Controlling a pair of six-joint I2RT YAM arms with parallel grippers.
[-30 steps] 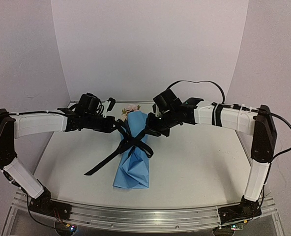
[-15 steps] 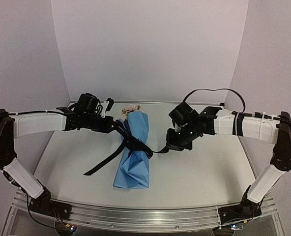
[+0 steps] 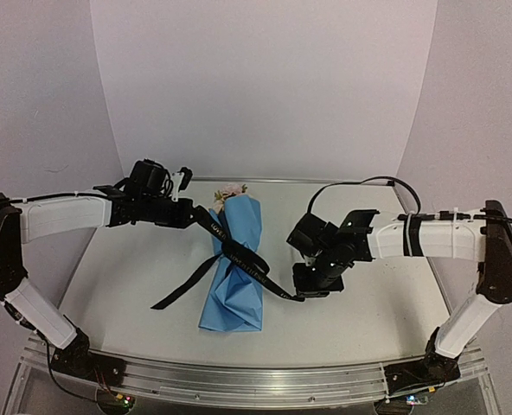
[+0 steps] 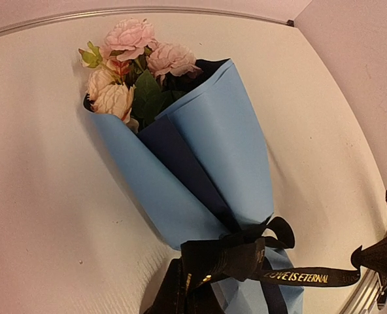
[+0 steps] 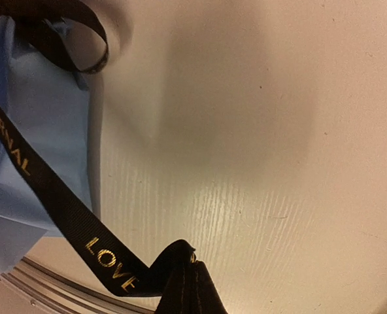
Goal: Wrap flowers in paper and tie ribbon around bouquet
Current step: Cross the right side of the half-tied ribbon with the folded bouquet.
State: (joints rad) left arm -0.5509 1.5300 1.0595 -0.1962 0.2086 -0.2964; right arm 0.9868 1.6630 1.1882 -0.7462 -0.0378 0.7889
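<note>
The bouquet point(image 3: 237, 264) lies on the table, light blue paper point(image 4: 206, 150) wrapped round the flowers point(image 4: 131, 62), whose pink heads stick out at the far end. A black ribbon point(image 3: 254, 270) with gold lettering crosses its middle, knotted point(image 4: 246, 255) at the waist. My left gripper point(image 3: 197, 216) is shut on the ribbon's left end, just left of the bundle. My right gripper point(image 3: 303, 293) is shut on the other end point(image 5: 56, 196), low over the table to the right. The strand between them is taut. A loose tail point(image 3: 180, 287) trails to the near left.
The white table point(image 3: 368, 320) has a metal rail point(image 3: 239, 376) along its near edge, and pale walls stand close on three sides. A black cable point(image 3: 360, 183) loops above the right arm.
My right gripper has pulled away from the bouquet, rightward and toward the near edge, drawing the ribbon end out straight. My left gripper has shifted slightly left. The knot looks tighter.
</note>
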